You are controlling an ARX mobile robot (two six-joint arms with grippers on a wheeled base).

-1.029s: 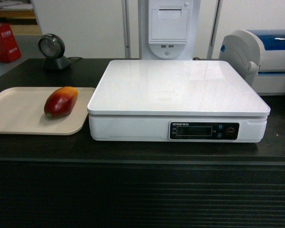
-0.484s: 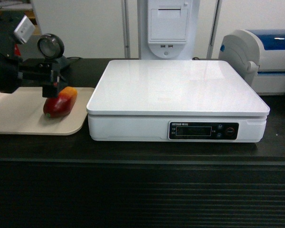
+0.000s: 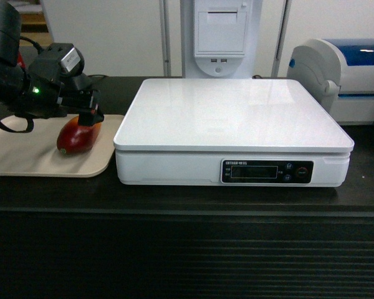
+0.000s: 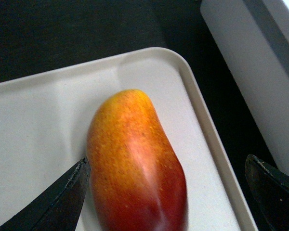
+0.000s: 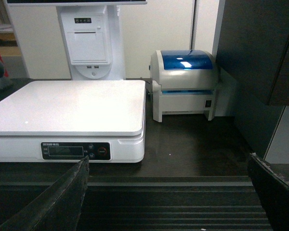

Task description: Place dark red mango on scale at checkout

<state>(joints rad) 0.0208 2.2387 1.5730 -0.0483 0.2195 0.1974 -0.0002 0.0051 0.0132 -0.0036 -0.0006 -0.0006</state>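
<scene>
The dark red mango lies on a beige tray at the left of the black checkout counter, left of the white scale. My left gripper hovers over the mango's orange-yellow far end, open. In the left wrist view the mango sits between the spread fingertips of that gripper; the left one is close to its skin, the right one is well clear. My right gripper is open and empty in front of the ribbed counter, with the scale ahead to its left.
A round black scanner stands behind the tray, partly hidden by my left arm. A white-and-blue printer sits right of the scale, and a white terminal stand rises behind it. The scale's side wall is close to the tray's right rim.
My left arm came in from the left and has moved right, so its gripper now hangs over the mango. The mango, tray and scale have not moved.
</scene>
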